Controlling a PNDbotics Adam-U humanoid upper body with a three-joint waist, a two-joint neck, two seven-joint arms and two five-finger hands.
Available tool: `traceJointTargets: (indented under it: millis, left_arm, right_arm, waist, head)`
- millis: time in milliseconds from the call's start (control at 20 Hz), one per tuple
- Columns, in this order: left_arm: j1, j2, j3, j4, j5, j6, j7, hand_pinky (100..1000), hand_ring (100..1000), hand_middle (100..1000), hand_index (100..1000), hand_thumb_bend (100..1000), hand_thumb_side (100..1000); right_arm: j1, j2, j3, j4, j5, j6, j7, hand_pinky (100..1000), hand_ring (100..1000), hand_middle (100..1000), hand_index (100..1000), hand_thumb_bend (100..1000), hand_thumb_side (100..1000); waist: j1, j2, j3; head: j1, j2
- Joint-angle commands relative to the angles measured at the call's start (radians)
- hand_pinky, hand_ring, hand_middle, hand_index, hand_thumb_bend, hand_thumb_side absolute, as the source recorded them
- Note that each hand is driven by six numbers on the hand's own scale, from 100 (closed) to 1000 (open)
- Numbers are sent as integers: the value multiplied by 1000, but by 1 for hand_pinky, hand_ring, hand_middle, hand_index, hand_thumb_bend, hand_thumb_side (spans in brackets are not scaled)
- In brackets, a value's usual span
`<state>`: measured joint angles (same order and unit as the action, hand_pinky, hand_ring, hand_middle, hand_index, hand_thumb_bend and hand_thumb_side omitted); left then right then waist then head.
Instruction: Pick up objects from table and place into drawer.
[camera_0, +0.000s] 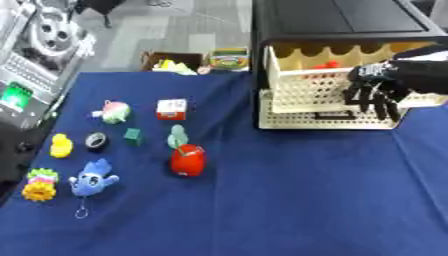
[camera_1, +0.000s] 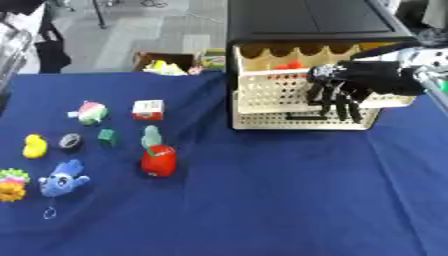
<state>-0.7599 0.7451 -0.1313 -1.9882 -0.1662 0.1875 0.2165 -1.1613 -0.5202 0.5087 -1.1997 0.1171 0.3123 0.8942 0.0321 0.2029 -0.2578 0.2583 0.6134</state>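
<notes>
In the left eye view, the white drawer (camera_0: 308, 85) is pulled out of the black box (camera_0: 341, 22), with something red (camera_0: 326, 65) inside, and toys lie on the blue counter (camera_0: 289, 200). In the right eye view, the right hand (camera_1: 343, 90) hangs at the drawer front, fingers straight, pointing down, holding nothing; the red toy (camera_1: 158, 160) stands upright, left of centre.

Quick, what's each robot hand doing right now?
Right robot hand: open, fingers hanging down before the drawer, holding nothing.
Left robot hand: not in view.
</notes>
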Motion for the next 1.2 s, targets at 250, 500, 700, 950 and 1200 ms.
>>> traceJointTargets:
  millis: [250, 500, 700, 950, 1200]
  left_arm:
    - [-8, 12, 19, -12, 2, 8, -2, 408, 686, 673, 907, 100, 699]
    - [-5, 11, 20, -12, 6, 13, -3, 408, 686, 673, 905, 100, 704]
    - [-6, 8, 21, -12, 10, 17, -4, 409, 686, 673, 905, 100, 708]
    - [-8, 2, 20, -12, 14, 20, -7, 409, 686, 673, 905, 100, 711]
    - [-8, -4, 21, -12, 17, 22, -8, 409, 686, 673, 905, 100, 712]
  right_arm:
    - [-33, -17, -20, -74, 4, 0, 13, 418, 596, 669, 831, 100, 980]
    - [-41, -31, -26, -129, -11, 3, 13, 416, 595, 667, 837, 100, 973]
    - [-37, -35, -27, -151, -15, 12, 13, 414, 591, 662, 832, 100, 963]
    - [-36, -5, 18, -129, -79, 51, 13, 417, 588, 655, 839, 100, 938]
    - [-40, 18, 49, -115, -140, 105, 13, 422, 591, 666, 853, 100, 926]
  waist:
    - [-10, -17, 2]
    - [-17, -21, 0]
    - [-22, -24, 0]
    - [-24, -27, 3]
    - [-24, -26, 7]
  head:
    - [5, -8]
    - [9, -5]
    - [8, -3]
    - [7, 0]
    - [5, -2]
